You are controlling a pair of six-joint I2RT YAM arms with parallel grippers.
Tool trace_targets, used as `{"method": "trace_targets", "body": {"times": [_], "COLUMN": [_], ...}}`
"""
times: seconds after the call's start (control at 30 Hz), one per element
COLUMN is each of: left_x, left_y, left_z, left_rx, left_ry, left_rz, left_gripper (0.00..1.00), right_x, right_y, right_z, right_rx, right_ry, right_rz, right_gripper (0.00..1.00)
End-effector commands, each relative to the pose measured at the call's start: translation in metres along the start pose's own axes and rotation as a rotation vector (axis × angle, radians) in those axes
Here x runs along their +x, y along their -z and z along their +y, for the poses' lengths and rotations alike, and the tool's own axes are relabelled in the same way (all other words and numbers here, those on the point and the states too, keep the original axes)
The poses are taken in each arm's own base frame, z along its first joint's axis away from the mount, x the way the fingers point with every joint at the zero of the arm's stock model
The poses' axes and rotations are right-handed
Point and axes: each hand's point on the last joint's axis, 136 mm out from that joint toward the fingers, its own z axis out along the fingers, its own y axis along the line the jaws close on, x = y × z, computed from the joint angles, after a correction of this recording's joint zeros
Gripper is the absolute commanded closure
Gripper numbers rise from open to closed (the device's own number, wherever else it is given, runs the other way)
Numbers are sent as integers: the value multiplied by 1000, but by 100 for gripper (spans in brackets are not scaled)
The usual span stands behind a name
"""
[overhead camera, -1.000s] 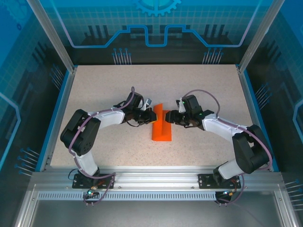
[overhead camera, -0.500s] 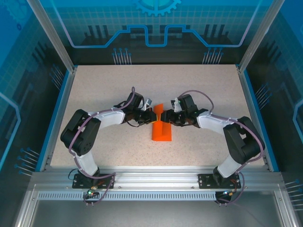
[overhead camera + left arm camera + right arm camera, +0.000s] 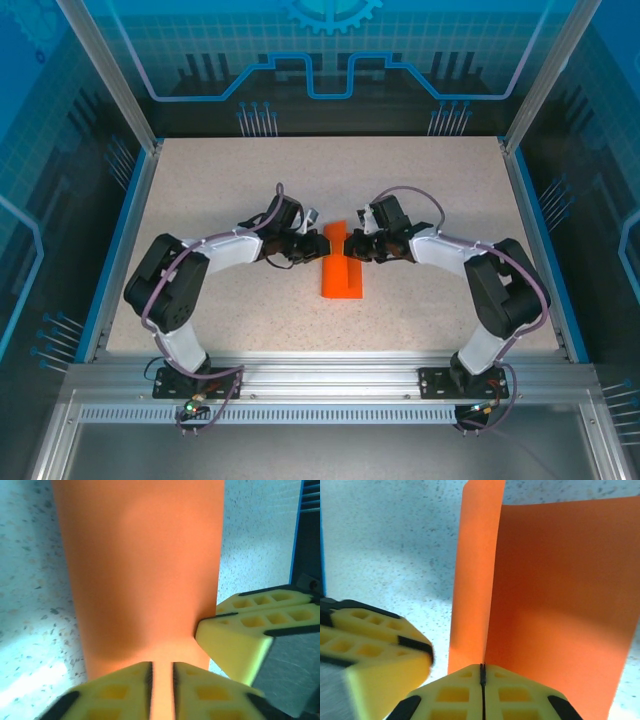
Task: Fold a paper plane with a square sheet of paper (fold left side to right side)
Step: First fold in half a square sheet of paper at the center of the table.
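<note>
The thin bright orange paper sheet [image 3: 342, 280], partly folded, lies mid-way across the speckled table [image 3: 200, 200]. The right gripper [image 3: 482, 669] is pinched tight on its raised flap, likely to steer the fold. The left gripper [image 3: 162, 669] stands narrowly parted around the paper's edge, apparently freeing it.

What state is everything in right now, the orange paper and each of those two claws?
orange paper: folded into a narrow strip, lying on the table, with one flap standing up at its far end.
left gripper: slightly open, with the paper's edge lying in the gap between its fingers.
right gripper: shut, pinching the paper at the raised flap's free edge.
</note>
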Motion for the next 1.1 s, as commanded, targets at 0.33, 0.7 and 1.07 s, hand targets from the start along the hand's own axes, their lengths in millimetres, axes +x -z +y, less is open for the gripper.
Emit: {"method": "trace_targets", "body": {"times": [0.33,0.7,1.07], "left_x": [0,2,14], "left_y": [0,-22,-41], "left_z": [13,20,34], "left_rx": [-128,-186,-263], "left_ry": [-15,-3,-5], "left_rz": [20,63,122], "left_gripper": [54,49,53], "right_x": [9,9,11], "right_y": [-12,-11,-14], "right_z": [-28,-36,-46], "right_rx": [145,188,240], "right_ry": [11,18,14], "right_rz": [58,63,69], "right_gripper": [91,90,87]}}
